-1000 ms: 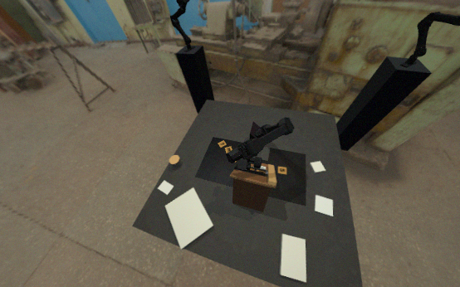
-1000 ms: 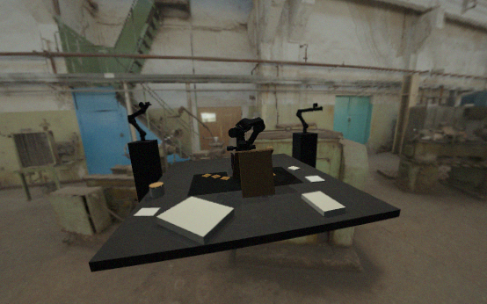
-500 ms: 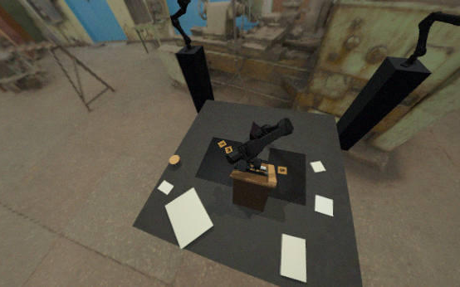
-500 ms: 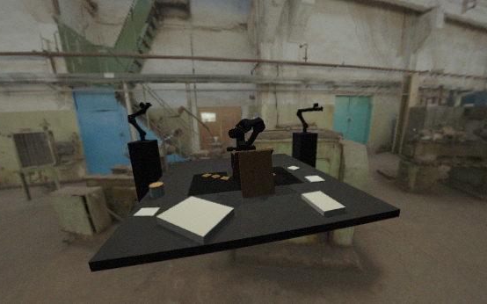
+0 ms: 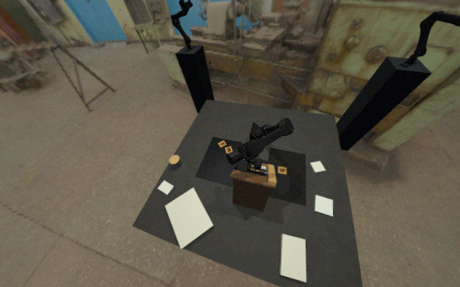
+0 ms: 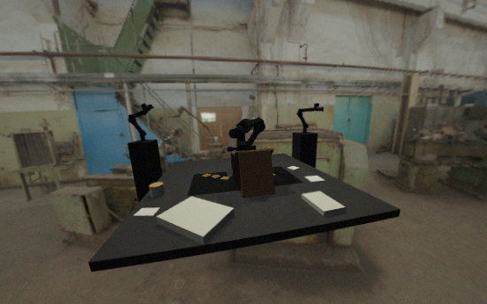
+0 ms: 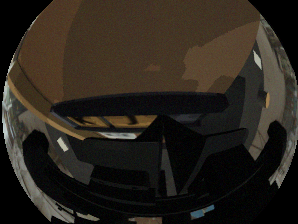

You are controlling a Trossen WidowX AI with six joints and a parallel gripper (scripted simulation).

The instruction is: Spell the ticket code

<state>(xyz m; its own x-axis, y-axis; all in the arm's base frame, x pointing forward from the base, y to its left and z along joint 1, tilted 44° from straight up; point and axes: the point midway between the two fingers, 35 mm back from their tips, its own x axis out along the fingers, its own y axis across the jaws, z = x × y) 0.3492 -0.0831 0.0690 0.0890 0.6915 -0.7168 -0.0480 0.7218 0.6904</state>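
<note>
The brown board (image 5: 249, 198) (image 6: 257, 173) (image 7: 150, 45) stands upright on the table. Its dark letter rail (image 7: 140, 104) runs across the wrist view. Orange tiles (image 7: 90, 121) show behind the rail's lip; their letters are unreadable. Part of a white ticket (image 7: 120, 135) shows below them. My gripper (image 7: 162, 119) is shut and empty, its tips at the rail beside the right end of the visible tiles. Loose letter tiles (image 5: 222, 143) (image 5: 228, 149) (image 6: 207, 175) (image 6: 215, 177) (image 6: 224, 178) lie left of the board, and another tile (image 5: 282, 170) lies right of it. The arm hides part of the rail.
White slabs (image 5: 189, 217) (image 5: 293, 257) lie in the foreground of the table. Thin white squares (image 5: 165, 187) (image 5: 318, 167) (image 5: 324, 206) lie near its sides. A round orange-topped pot (image 5: 174, 159) (image 6: 156, 189) stands near the left edge. Two black pedestals with arms stand beyond the table.
</note>
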